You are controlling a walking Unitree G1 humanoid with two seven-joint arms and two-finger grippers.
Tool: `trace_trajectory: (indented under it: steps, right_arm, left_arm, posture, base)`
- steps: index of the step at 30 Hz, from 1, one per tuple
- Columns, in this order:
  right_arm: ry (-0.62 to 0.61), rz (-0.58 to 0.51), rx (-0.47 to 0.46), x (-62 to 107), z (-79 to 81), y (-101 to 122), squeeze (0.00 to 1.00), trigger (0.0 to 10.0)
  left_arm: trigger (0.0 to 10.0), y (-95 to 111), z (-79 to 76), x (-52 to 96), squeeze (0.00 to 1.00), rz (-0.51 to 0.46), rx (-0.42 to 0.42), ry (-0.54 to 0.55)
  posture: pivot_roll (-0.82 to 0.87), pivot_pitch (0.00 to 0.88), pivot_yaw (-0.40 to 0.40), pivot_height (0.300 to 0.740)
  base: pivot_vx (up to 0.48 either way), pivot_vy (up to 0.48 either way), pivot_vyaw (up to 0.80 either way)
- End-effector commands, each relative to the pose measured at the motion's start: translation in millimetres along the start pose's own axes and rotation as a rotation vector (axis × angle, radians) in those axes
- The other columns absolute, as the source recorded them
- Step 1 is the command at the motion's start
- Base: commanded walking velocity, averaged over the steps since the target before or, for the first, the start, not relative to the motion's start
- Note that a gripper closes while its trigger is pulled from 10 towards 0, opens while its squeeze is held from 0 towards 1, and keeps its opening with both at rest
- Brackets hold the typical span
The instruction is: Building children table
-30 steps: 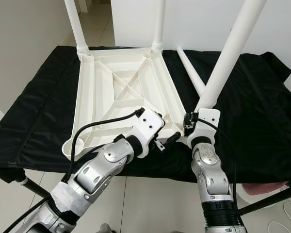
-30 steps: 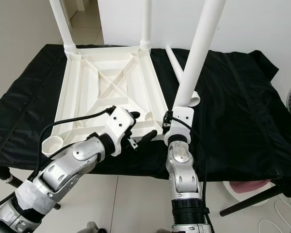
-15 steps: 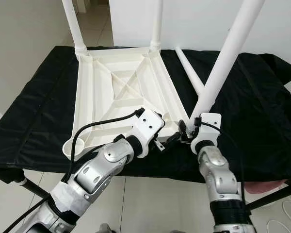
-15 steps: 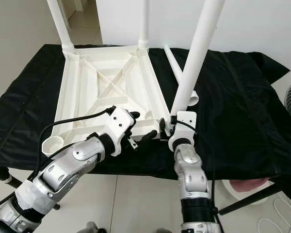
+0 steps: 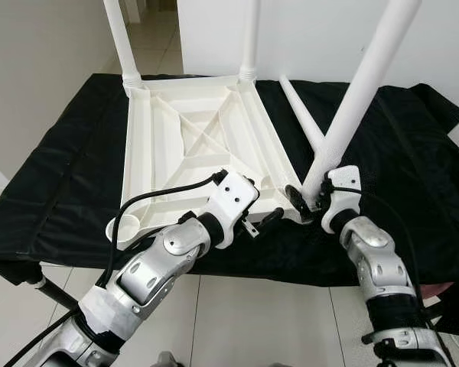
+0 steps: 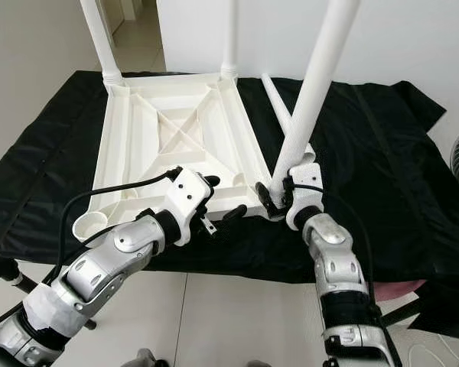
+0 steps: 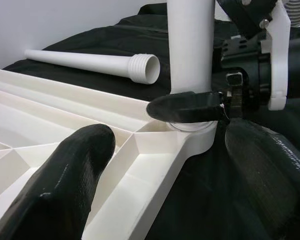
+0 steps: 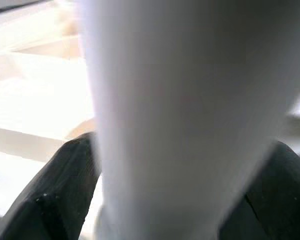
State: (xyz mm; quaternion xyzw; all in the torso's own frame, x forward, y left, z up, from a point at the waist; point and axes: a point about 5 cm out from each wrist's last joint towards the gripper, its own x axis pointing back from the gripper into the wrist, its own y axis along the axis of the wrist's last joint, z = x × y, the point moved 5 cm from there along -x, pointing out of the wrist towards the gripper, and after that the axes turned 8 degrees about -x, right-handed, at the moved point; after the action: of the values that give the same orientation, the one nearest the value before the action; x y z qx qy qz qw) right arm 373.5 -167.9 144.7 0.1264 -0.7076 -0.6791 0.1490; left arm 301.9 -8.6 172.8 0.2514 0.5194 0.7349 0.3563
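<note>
The right end effector (image 5: 310, 200) clamps the table leg (image 5: 352, 107) at its base to seat it in the corner socket; the left end effector (image 5: 262, 220), spread open beside it, steadies the tabletop (image 5: 191, 145).

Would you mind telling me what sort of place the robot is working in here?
Probably a room in a home, used as an assembly spot: pale floor tiles, a plain white wall, and a table draped in black cloth holding an upturned white tabletop.

Black-covered table (image 5: 53, 191): upturned white tabletop (image 5: 191, 145) lies on it, loose leg (image 5: 300, 115) just beside it.
</note>
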Motion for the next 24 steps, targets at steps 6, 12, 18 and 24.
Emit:
trace_trajectory:
  steps: [6,12,18,24]
  right_arm:
    - [0.124,0.004,0.031,-6.2,6.6,0,0.00,10.0]
    - [0.212,0.026,0.061,-13.6,11.2,1,0.00,10.0]
    - [0.271,0.045,0.049,-15.5,13.3,-5,0.00,0.0]
    - [0.312,0.041,0.012,-10.1,18.5,-10,0.00,0.0]
  left_arm:
    - [10.0,0,-16.7,-0.1,0.00,-0.016,-0.017,-0.192]
    - [10.0,1,-14.0,-0.4,0.00,-0.015,-0.024,-0.189]
    - [10.0,2,-8.8,-0.1,0.00,-0.014,-0.035,-0.178]
    - [10.0,2,-10.3,0.5,0.00,-0.013,-0.030,-0.176]
  posture:
    - [-0.12,0.006,0.031,0.740]
    - [-0.11,0.011,0.033,0.740]
    - [-0.10,0.020,0.034,0.740]
    - [-0.11,0.035,0.032,0.740]
  base:
    - [0.000,0.000,0.00]
    - [0.000,0.000,0.00]
    - [0.000,0.000,0.00]
    - [0.000,0.000,0.00]
